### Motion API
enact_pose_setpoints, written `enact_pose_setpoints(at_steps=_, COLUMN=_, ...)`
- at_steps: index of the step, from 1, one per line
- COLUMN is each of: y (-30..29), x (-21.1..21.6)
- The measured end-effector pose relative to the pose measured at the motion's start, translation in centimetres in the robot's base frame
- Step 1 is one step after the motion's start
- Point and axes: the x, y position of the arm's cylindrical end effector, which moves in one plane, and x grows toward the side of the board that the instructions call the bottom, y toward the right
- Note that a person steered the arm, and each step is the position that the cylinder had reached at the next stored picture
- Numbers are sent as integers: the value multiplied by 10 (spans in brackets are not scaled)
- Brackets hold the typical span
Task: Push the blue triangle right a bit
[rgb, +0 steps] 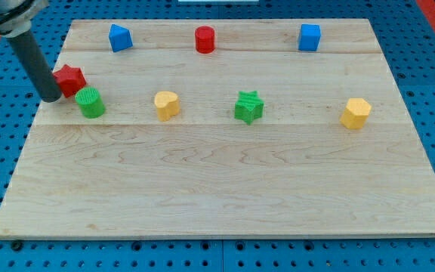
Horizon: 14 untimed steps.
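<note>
My tip (51,98) touching red star (70,79), blue triangle (119,37) well apart

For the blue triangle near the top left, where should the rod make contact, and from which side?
There is no gripper, so push: meet the blue triangular block on its face toward the view's left and drive toward the view's right. My tip now sits lower, beside the red star block, and must go up and around.

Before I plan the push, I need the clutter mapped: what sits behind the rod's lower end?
My tip covers the left edge of the red star; the rest shows. The green cylinder sits just right, uncovered. Whatever board lies behind the rod is hidden.
</note>
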Motion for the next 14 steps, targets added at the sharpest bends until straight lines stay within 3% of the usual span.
enact_pose_setpoints(at_steps=4, y=-10, x=-131)
enact_pose_setpoints(at_steps=5, y=27, x=-138)
enact_pose_setpoints(at_steps=9, y=38, x=-146)
enact_pose_setpoints(at_steps=14, y=116, x=-146)
